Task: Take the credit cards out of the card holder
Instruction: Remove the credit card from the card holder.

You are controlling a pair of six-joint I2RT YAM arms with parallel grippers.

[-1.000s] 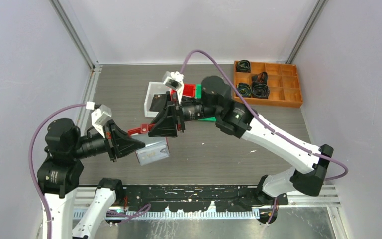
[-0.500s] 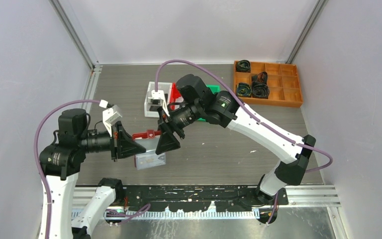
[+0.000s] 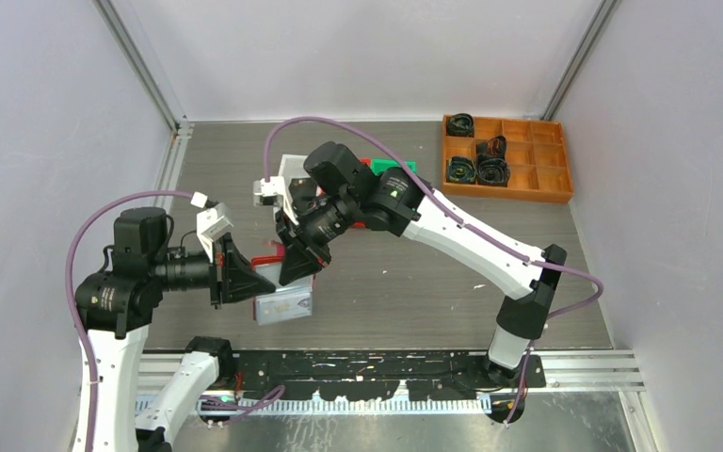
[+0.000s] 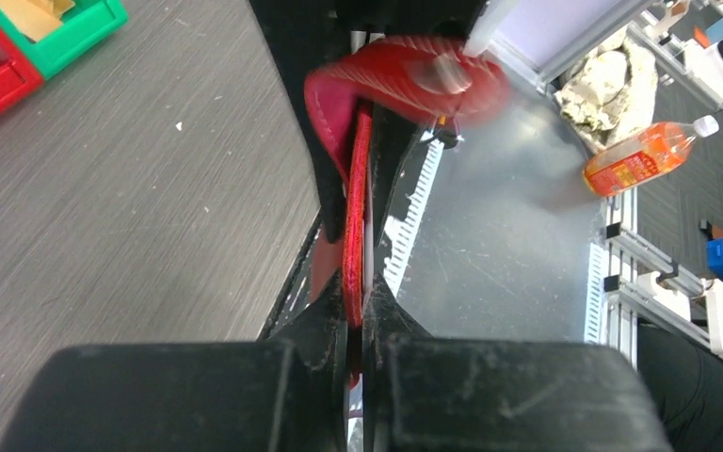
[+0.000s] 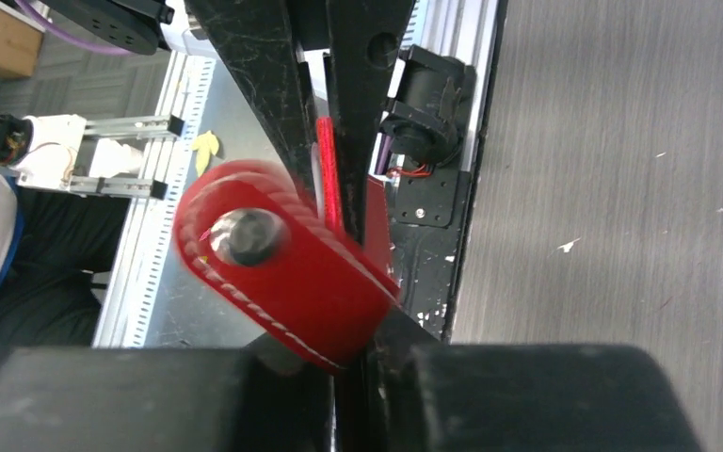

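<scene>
The red card holder (image 3: 265, 261) hangs edge-on above the table between my two grippers. My left gripper (image 3: 249, 276) is shut on its near edge; in the left wrist view the red edge (image 4: 353, 235) runs up from the jaws (image 4: 362, 306) to the snap tab (image 4: 414, 80). My right gripper (image 3: 294, 268) meets it from the other side, shut at the tab end (image 5: 367, 344), with the red tab and its metal snap (image 5: 273, 254) just over its fingers. A silvery credit card (image 3: 282, 307) hangs in the air with the holder. Cards inside the holder are hidden.
A white tray (image 3: 289, 171), a red bin (image 3: 365, 224) and a green bin (image 3: 397, 168) sit behind the right arm. An orange compartment tray (image 3: 527, 184) with black coils stands at the back right. The table's front rail (image 3: 386, 363) is in front of the grippers.
My right gripper has swung from the white tray, down and nearer, to the tab end of the card holder. My left gripper has held the holder almost still.
</scene>
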